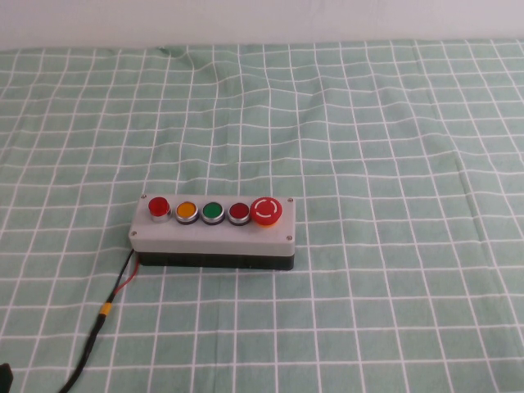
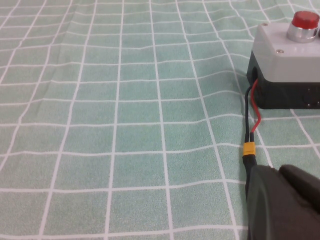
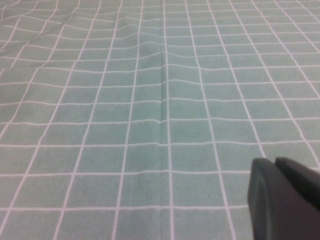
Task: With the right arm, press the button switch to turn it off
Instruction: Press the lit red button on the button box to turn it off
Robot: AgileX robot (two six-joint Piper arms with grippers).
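**Button switch box (image 1: 213, 237) lies crosswise on the bench, both grippers clear of it**

High view: the button switch box sits on the bench (image 1: 393, 270), left of centre and towards the near side, on a green checked cloth (image 1: 368, 123). Its long axis runs left to right, nearly square to the robot. The grey lid faces up over a black base. Five buttons stand in a row along that axis: from the robot's left, a red button (image 1: 158, 206), a yellow one (image 1: 186, 210), a green one (image 1: 213, 212), a second red one (image 1: 239, 213) and, at the right end, a large red mushroom button (image 1: 267, 210). A black and red cable (image 1: 102, 315) leaves the left end of the base and trails to the near left edge.

Left wrist view: the left gripper (image 2: 280, 200) shows as a dark mass low over the cloth, just beside the cable where a yellow band (image 2: 248, 149) wraps it. It is short of the box's left end. I cannot tell whether it is spread or pressed together.

Right wrist view: the right gripper (image 3: 280, 195) is a dark shape over bare checked cloth. Whether it is spread or pressed together cannot be told either.
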